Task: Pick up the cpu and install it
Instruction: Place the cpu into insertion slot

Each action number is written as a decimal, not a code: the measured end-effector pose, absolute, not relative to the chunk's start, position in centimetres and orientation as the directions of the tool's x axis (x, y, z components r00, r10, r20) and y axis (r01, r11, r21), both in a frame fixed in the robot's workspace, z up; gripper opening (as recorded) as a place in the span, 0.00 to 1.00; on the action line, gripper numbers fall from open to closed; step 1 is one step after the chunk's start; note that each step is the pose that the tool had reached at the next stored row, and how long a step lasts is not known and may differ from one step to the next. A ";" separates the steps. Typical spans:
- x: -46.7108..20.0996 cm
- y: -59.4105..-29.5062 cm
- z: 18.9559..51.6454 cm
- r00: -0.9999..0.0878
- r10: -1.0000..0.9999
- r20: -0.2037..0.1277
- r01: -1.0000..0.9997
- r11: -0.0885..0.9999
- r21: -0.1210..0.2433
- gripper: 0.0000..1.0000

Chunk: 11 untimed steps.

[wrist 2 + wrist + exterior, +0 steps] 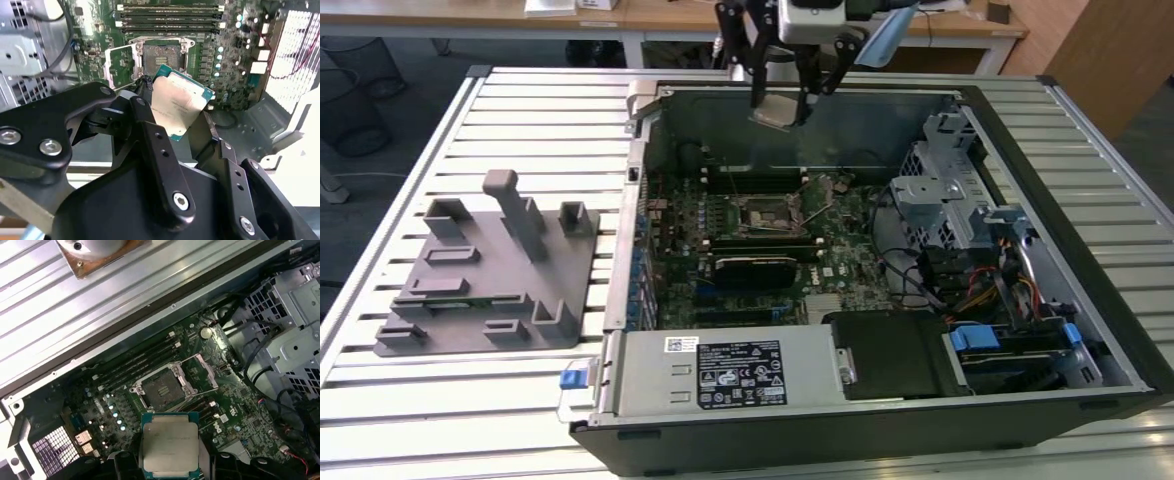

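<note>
Cpu (774, 108) clamped by its edges between fingers (150, 130), metal top left bare. Held at upper centre of exterior view, over computer case (707, 125), well apart from open socket (765, 212), likely for clearance.

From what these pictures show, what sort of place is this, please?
Likely a robotics lab or workshop: an open computer case lies on a slatted metal table, wooden desks stand behind it, and the gripper holds the cpu above the motherboard.
</note>
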<state>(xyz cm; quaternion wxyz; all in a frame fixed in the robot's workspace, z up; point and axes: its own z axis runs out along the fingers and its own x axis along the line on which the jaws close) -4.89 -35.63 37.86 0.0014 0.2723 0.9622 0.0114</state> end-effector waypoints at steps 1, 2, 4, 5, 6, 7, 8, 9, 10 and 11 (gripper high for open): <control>-4.9 -35.6 37.9 -0.841 0.540 0.004 0.540 0.841 0.023 0.53; -4.9 -35.6 37.9 -0.832 0.555 0.004 0.555 0.832 0.023 0.53; -4.9 -35.6 37.8 -0.811 0.585 0.004 0.585 0.811 0.023 0.53; -4.9 -35.6 37.8 -0.800 0.600 0.004 0.600 0.800 0.023 0.53; -4.9 -35.6 37.8 -0.789 0.614 0.004 0.614 0.789 0.023 0.53; -4.9 -35.6 37.8 -0.778 0.628 0.004 0.628 0.778 0.023 0.53; -4.9 -35.6 37.8 -0.767 0.642 0.004 0.642 0.766 0.023 0.53; -4.9 -35.6 37.8 -0.755 0.656 0.004 0.656 0.754 0.023 0.53; -4.9 -35.6 37.8 -0.743 0.670 0.004 0.670 0.742 0.023 0.53; -4.9 -35.6 37.8 -0.732 0.682 0.004 0.681 0.732 0.023 0.53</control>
